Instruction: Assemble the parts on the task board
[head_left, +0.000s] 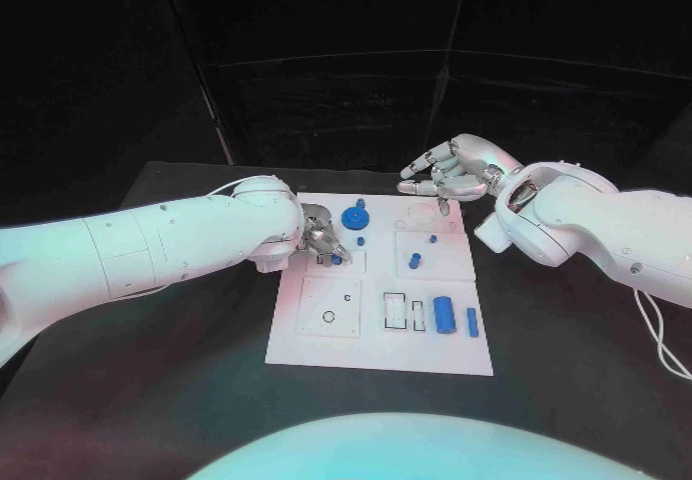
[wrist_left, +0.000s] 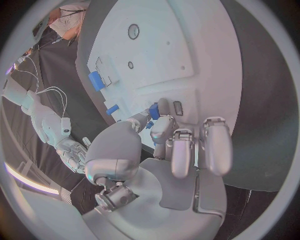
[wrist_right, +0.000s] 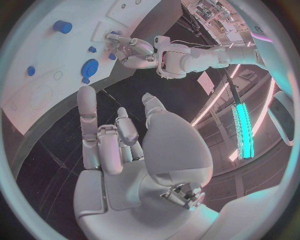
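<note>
The white task board (head_left: 335, 338) lies in the middle of the black table. My left hand (head_left: 320, 240) reaches over its left part, and thumb and a finger pinch a small blue part (wrist_left: 154, 111) right at the board's surface (wrist_left: 162, 60). My right hand (head_left: 454, 170) hovers above the board's far edge, fingers apart, holding nothing. A blue round disc (head_left: 356, 218) stands just beyond the left hand. A blue cylinder (head_left: 444, 314) and a slim blue bar (head_left: 472, 321) lie at the near right. Small blue pegs (head_left: 414, 261) stand mid-board. The right wrist view shows the disc (wrist_right: 90, 67) and left hand (wrist_right: 134, 52).
The black table (head_left: 173, 400) runs wide around the board on all sides but the far one. Dark panels close off the back. A thin white cable (head_left: 656, 330) hangs beside my right arm.
</note>
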